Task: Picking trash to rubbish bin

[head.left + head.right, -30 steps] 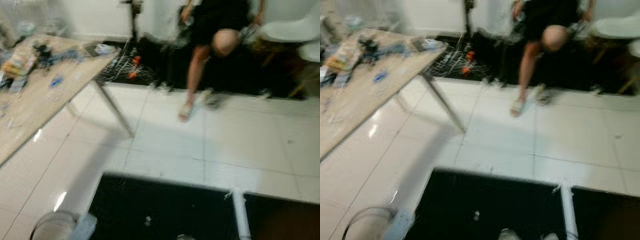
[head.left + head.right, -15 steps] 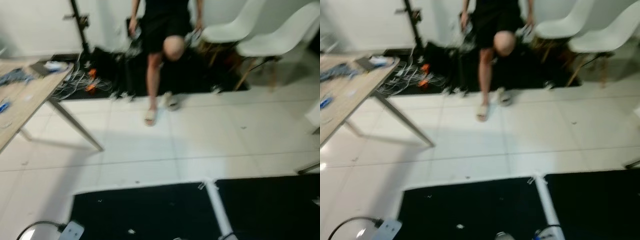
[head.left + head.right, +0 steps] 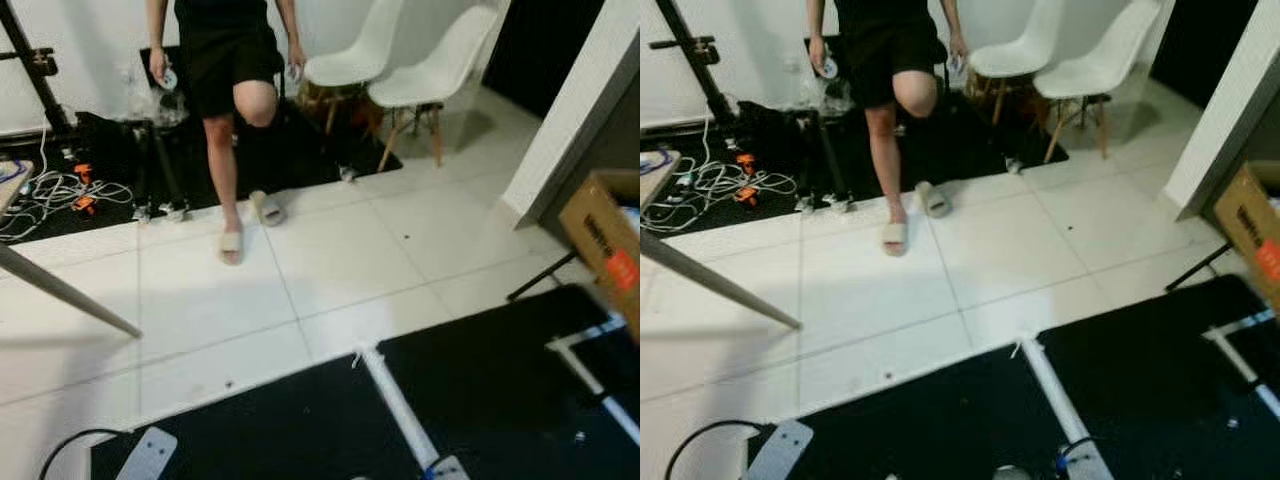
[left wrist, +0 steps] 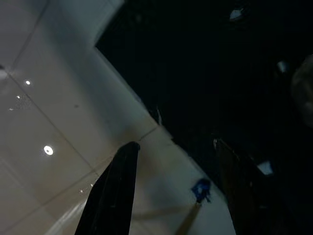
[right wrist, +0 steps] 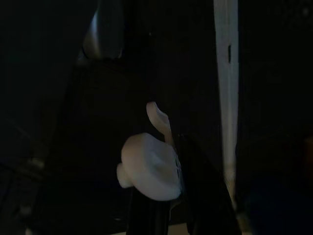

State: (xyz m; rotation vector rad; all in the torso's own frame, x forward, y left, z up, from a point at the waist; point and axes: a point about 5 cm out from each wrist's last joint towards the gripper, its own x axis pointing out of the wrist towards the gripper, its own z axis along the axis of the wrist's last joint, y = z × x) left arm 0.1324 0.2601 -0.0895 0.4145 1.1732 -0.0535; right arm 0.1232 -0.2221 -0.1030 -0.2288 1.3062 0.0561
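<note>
In the right wrist view my right gripper is shut on a crumpled white piece of trash, held over a dark mat with a white strip beside it. The left wrist view has my left gripper open, its two black fingers apart with nothing between them, hanging over pale tiles and the edge of a black mat. A small blue scrap lies on the floor below it.
A person in black stands on one foot ahead, a loose sandal beside them. White chairs stand behind, a cardboard box at the right. Black mats joined by white tape lie near me, with a table leg, cables and part of my left arm at the left.
The whole head view has swung to the right: the wooden table has slid out on the left, and the chairs and cardboard box have come in. The picture is sharper now.
</note>
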